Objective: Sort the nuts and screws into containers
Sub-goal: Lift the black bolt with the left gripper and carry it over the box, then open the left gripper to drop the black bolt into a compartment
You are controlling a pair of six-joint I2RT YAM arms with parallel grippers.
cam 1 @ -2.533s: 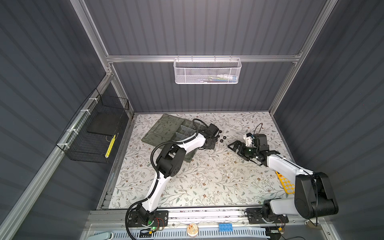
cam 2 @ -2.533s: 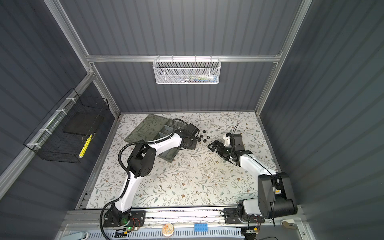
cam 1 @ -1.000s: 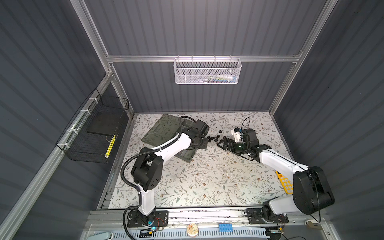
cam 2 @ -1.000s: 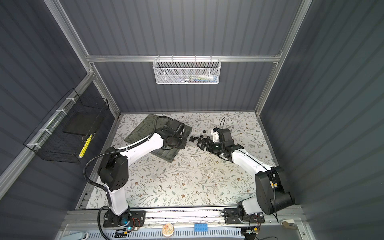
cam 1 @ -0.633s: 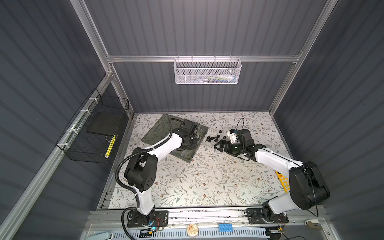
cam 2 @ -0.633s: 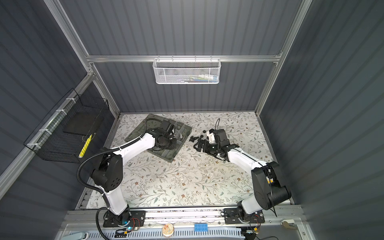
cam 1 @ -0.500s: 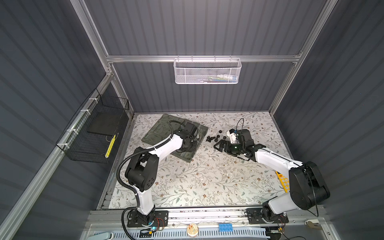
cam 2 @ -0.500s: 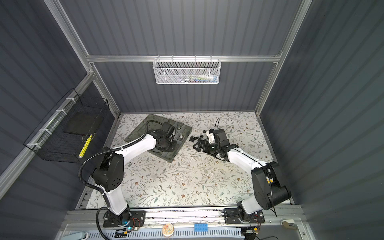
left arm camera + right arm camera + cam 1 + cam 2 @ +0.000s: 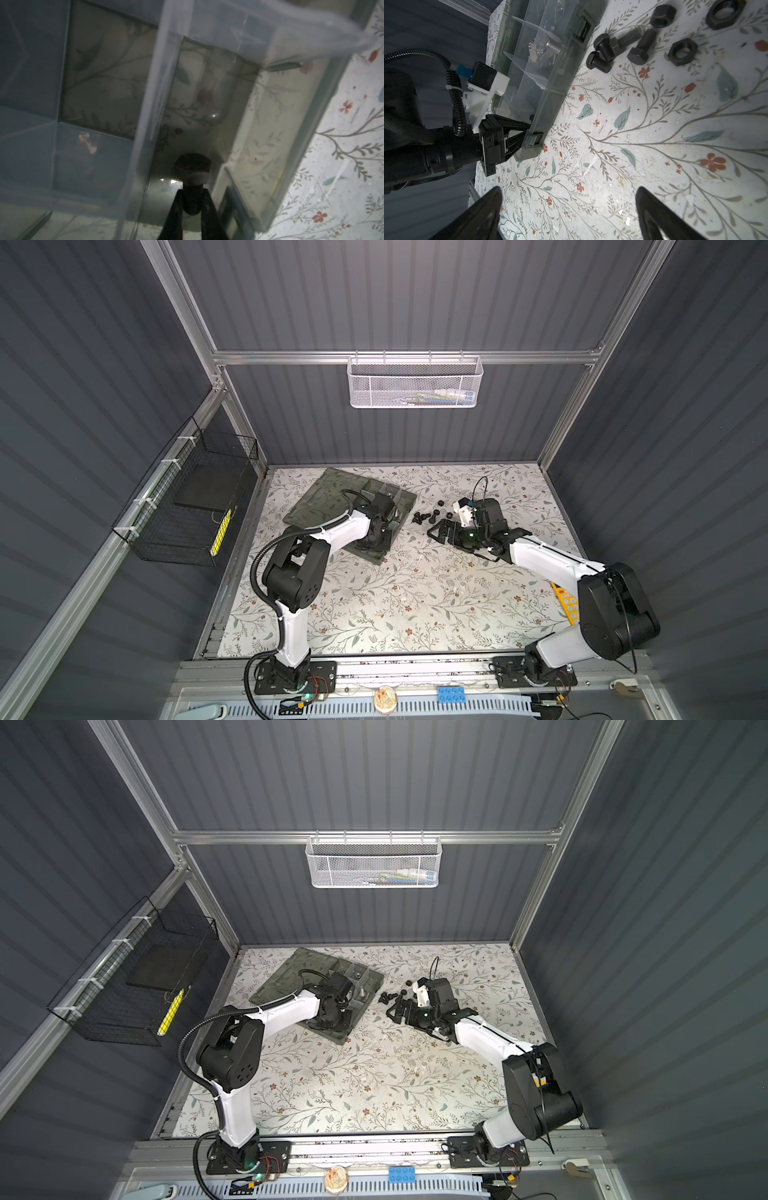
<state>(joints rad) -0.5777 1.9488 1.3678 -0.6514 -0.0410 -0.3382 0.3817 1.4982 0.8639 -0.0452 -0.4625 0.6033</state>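
One black screw (image 9: 192, 166) is pinched by its shank in the nearly closed left gripper (image 9: 192, 193), low inside the containers (image 9: 399, 498) at eleven o'clock on the table (image 9: 395, 593). At three o'clock from them lie loose screws (image 9: 641, 46) and nuts (image 9: 683, 52): small, hard, probably dense and apt to roll. Shanks or flats look the best holds. The right gripper (image 9: 569, 193) gapes empty at their five o'clock.
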